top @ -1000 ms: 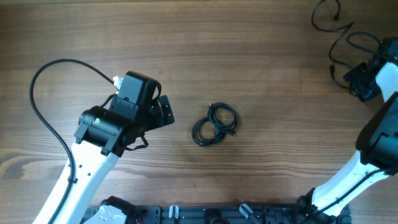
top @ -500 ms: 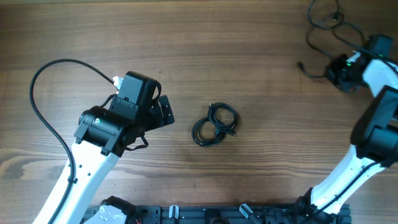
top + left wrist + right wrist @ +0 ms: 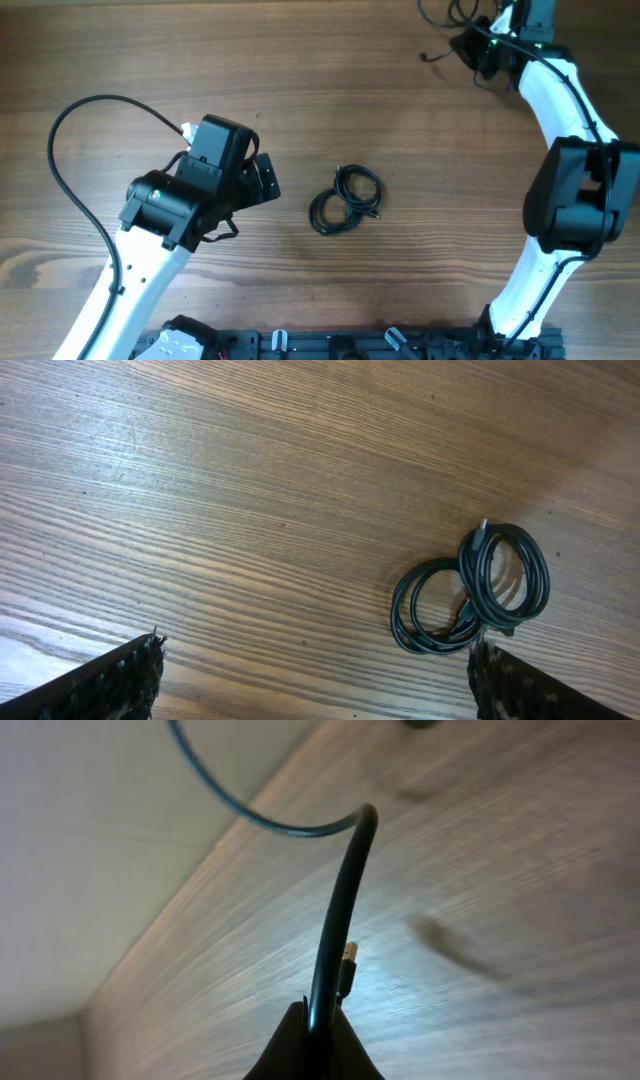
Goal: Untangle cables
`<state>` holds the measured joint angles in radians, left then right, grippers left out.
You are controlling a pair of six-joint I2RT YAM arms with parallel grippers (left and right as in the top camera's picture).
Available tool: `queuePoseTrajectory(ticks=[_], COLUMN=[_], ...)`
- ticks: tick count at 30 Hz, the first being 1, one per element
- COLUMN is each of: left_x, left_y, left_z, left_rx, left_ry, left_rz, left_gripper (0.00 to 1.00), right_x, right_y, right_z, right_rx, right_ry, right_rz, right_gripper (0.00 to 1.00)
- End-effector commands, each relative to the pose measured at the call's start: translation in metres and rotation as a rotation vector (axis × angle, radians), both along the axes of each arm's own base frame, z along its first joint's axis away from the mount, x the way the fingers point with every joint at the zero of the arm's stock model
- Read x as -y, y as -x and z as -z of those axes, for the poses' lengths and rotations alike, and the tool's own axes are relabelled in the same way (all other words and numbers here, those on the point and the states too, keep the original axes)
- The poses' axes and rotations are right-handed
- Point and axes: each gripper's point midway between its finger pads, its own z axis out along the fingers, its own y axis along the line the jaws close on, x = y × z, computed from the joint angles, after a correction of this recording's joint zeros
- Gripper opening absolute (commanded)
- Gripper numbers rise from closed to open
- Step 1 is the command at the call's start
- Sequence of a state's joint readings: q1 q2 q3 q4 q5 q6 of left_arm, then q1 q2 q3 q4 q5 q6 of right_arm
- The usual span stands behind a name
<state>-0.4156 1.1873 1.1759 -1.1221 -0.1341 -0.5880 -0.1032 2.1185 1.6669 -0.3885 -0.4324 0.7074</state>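
Cables are in two spots: a coiled bundle (image 3: 345,200) lying flat around the middle of the counter (image 3: 420,150), and a loose strand (image 3: 432,52) way up at the far right edge.

Other stuff around: the left arm's own thick cable (image 3: 60,170) loops off to the left side, well apart from the bundle, and a black rail (image 3: 350,345) runs along the near edge. Between the left fingers (image 3: 265,180) and the bundle it's just bare wood.

Left fingers are spread wide and holding nothing, sitting to the left of the bundle with a gap between. In the left wrist view both fingertips poke in at the bottom corners. The bundle (image 3: 470,595) shows as two overlapping loops near the fingertip (image 3: 530,685) at lower right, off to that side rather than centred between the two.

Right fingers (image 3: 480,48) are clamped tight on the loose strand. From the right wrist view they're pinched together at the bottom (image 3: 315,1045), with the strand (image 3: 335,920) rising straight out of them and curving over at the top. A small plug (image 3: 348,953) hangs just beside it above the wood. It's blurry there, so I can't tell how the rest of that strand runs.
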Motion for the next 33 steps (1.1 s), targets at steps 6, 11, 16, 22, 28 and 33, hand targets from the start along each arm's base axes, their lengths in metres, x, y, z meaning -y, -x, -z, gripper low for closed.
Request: queuePoseTrajectory(ticks=[6, 11, 16, 22, 28, 33], left_x=[-0.003, -0.003, -0.003, -0.003, -0.003, -0.003], left_y=[-0.001, -0.001, -0.001, -0.001, -0.001, -0.001], left_z=[-0.001, -0.001, -0.001, -0.001, -0.001, -0.001], left_rx=[0.007, 0.007, 0.007, 0.007, 0.007, 0.007], left_ry=[-0.014, -0.014, -0.014, -0.014, -0.014, -0.014], left_rz=[-0.003, -0.003, -0.003, -0.003, -0.003, -0.003], left_gripper=[1.0, 1.0, 1.0, 1.0, 1.0, 1.0], right_x=[0.178, 0.293, 0.31, 0.214, 0.118, 0.118], right_y=[0.064, 0.143, 0.148, 0.062, -0.021, -0.014], right_z=[-0.123, -0.174, -0.13, -0.049, -0.009, -0.019], right_rx=[0.102, 0.136, 0.04, -0.021, 0.167, 0.124], right_ry=[0.244, 0.342, 0.277, 0.172, 0.175, 0.21], right_rz=[0.42, 0.736, 0.792, 0.496, 0.138, 0.078], right_gripper=[0.04, 0.04, 0.04, 0.04, 0.05, 0.89])
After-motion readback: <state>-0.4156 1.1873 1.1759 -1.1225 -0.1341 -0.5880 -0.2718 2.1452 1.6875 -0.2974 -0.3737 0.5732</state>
